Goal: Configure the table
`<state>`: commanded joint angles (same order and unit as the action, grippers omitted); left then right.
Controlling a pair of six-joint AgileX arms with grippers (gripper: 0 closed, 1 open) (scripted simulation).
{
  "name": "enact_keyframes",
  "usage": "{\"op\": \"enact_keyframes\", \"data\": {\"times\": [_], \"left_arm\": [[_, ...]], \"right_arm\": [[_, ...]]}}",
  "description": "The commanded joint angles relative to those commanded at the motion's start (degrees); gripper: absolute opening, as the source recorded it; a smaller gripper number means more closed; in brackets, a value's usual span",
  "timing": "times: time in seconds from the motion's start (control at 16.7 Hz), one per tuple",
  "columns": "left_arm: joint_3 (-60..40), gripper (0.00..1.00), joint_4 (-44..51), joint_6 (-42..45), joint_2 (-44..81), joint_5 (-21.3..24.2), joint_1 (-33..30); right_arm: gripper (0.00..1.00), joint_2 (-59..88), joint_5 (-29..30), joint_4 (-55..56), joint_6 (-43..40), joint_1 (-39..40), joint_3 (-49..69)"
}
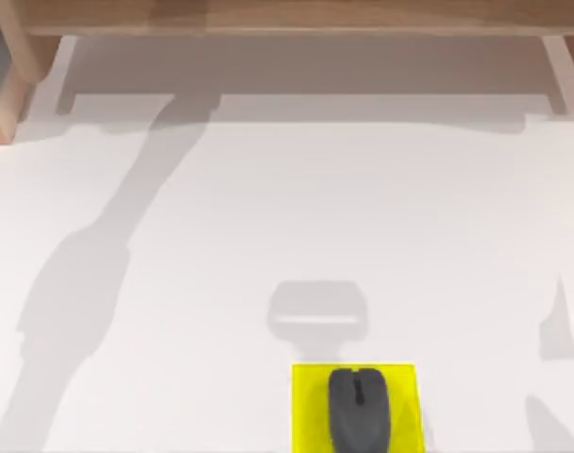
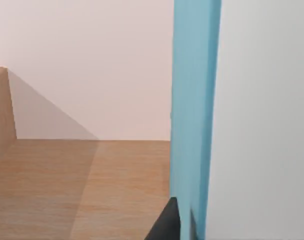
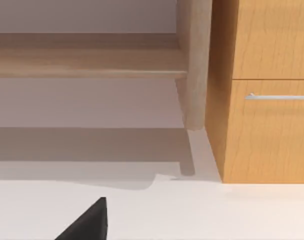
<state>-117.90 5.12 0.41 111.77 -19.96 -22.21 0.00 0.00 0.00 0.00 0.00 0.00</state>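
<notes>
The white table (image 1: pixel 268 236) spans the top view. A dark grey mouse (image 1: pixel 359 408) rests on a bright yellow square pad (image 1: pixel 311 406) at the front edge, right of centre. In the left wrist view a dark part of my left gripper (image 2: pixel 167 224) sits right against an upright light-blue panel (image 2: pixel 194 115) standing on a wooden shelf board (image 2: pixel 92 185); whether it grips the panel is hidden. The right wrist view has a dark part of my right gripper (image 3: pixel 89 222) low over the white tabletop (image 3: pixel 192 210), facing the shelf.
A light wooden shelf frame (image 1: pixel 287 19) runs along the table's back edge, with posts at both ends. A wooden cabinet with a drawer handle (image 3: pixel 279 96) stands beside the shelf post (image 3: pixel 194 65). Arm shadows fall on the table's left side and right edge.
</notes>
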Motion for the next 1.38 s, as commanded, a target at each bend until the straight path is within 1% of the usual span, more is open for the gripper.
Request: {"op": "enact_keyframes", "data": {"times": [0.3, 0.36, 0.9, 1.26, 1.38], "left_arm": [[0.0, 0.02, 0.0, 0.0, 0.0, 0.0, 0.0], [0.0, 0.0, 0.0, 0.0, 0.0, 0.0, 0.0], [0.2, 0.0, 0.0, 0.1, -0.3, -0.1, -0.2], [7.0, 0.0, 0.7, 0.2, -7.9, -2.0, -2.0], [7.3, 0.0, 0.8, 0.2, -8.3, -2.2, -2.2]], "right_arm": [[1.0, 0.0, 0.0, 0.0, 0.0, 0.0, 0.0], [1.0, 0.0, 0.0, 0.0, 0.0, 0.0, 0.0], [1.0, 0.0, 0.0, 0.0, 0.0, 0.0, 0.0], [1.0, 0.0, 0.0, 0.0, 0.0, 0.0, 0.0], [1.0, 0.0, 0.0, 0.0, 0.0, 0.0, 0.0]]}}
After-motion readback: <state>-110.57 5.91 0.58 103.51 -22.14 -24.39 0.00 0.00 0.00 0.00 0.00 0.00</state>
